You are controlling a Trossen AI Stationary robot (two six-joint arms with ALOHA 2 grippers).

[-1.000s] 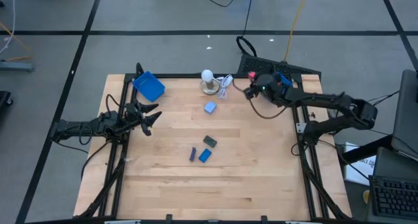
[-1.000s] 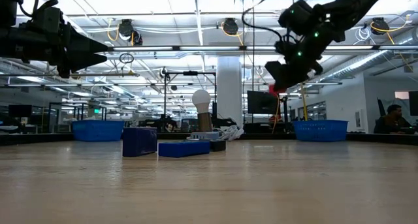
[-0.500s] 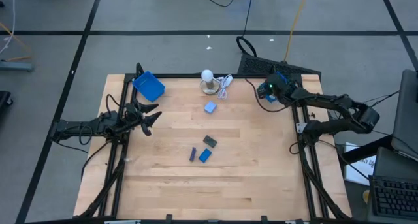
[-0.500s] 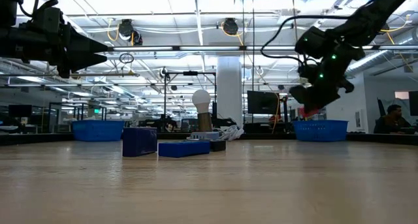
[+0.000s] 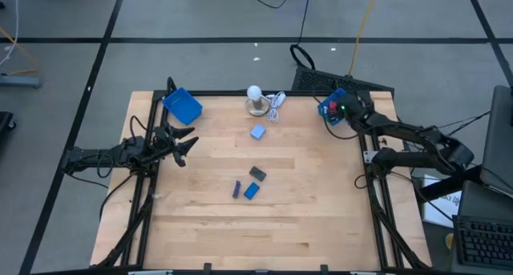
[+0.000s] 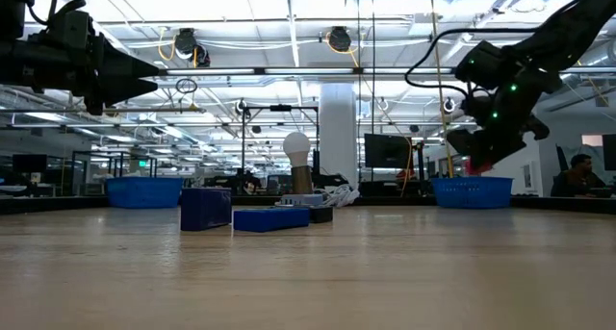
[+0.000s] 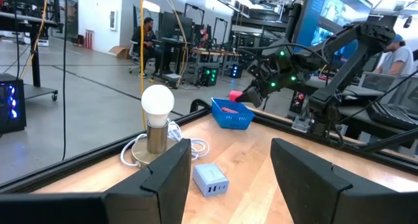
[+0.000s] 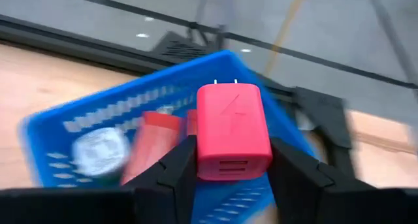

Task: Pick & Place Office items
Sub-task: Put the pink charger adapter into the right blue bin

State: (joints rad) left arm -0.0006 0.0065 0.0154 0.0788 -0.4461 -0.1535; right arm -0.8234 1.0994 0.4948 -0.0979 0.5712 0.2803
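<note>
My right gripper [image 5: 329, 109] is shut on a red block [image 8: 234, 129] with two small prongs at its free end. It hangs over the blue tray [image 5: 337, 97] at the table's far right corner; the tray [image 8: 98, 123] holds other red pieces. A light blue item [image 5: 257, 131], a dark grey one and a blue one [image 5: 252, 191] lie flat on the table; a purple one stands on its narrow edge. My left gripper [image 5: 183, 144] waits open at the left edge, touching nothing. My right gripper pinches the red block's two long sides [image 8: 204, 160] between its two fingers, at the end away from the prongs. The fingers slant down toward the left and lie along the block. The block [image 6: 476, 165] hangs clear above the tray.
A white ball on a round base [image 5: 255, 99] with a white cord [image 5: 276, 103] stands at the far middle. A second blue tray [image 5: 183, 105] sits at the far left corner. A dark frame runs round the table; bare wood lies near the front edge.
My right gripper has carried the red block toward the table's right edge and downward, tipping further down, from beside the white cord to over the far-right blue tray. It has stayed shut on the block.
</note>
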